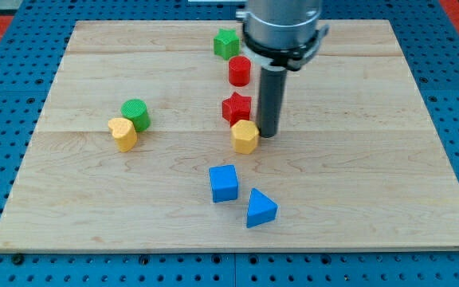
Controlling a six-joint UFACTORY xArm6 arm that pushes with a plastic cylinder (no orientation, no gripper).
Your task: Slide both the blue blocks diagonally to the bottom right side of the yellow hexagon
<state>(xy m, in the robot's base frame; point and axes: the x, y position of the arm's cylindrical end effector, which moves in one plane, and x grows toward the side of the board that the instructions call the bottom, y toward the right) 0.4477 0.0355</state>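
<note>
The yellow hexagon [245,136] sits near the board's middle. My tip [267,133] rests just to its right, close to or touching it. The blue cube [224,183] lies below the hexagon, slightly to the left. The blue triangular block [260,209] lies below and right of the cube, near the board's bottom edge. Both blue blocks are apart from my tip.
A red star [236,107] touches the hexagon's top. A red cylinder [240,71] and a green star [226,43] lie above it. A green cylinder [136,114] and a yellow heart [123,133] sit together at the left. The wooden board [373,159] ends in blue pegboard.
</note>
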